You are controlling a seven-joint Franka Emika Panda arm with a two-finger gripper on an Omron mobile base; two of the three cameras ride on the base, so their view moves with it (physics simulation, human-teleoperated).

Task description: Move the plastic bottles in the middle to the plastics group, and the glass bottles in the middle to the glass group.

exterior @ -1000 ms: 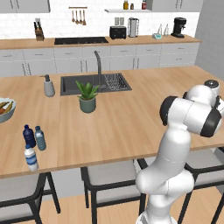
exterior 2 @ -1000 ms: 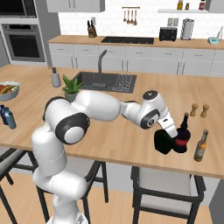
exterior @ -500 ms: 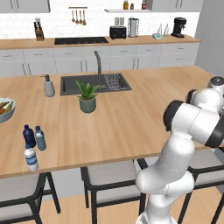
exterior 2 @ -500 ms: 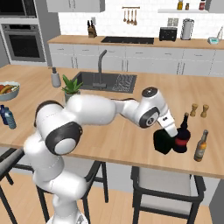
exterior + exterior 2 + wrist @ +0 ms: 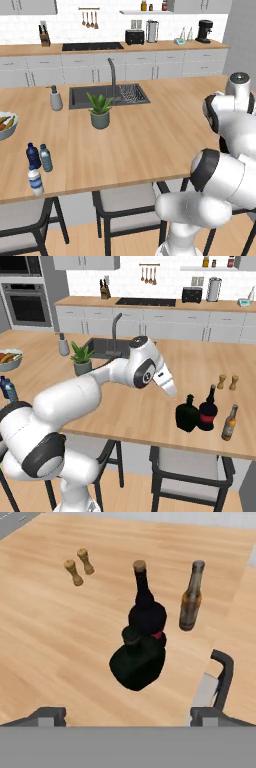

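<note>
- Left base view: a bowl (image 5: 5,125) at the counter's left edge holds food. Three small bottles cluster near the front edge: the navy one (image 5: 33,155), the pale blue-grey one (image 5: 46,158) just beside it, the white one (image 5: 35,181) nearer the edge.
- Right base view: the squat black bottle (image 5: 187,414) stands touching the red-labelled bottle (image 5: 207,412); one amber bottle (image 5: 229,423), two shakers (image 5: 227,382).
- Hand view: my pincer (image 5: 127,714) is spread wide, holding nothing, above the squat black bottle.

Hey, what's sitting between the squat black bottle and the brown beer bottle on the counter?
The red-labelled bottle stands between the squat black bottle and the brown bottle, seen in the right base view.
</note>
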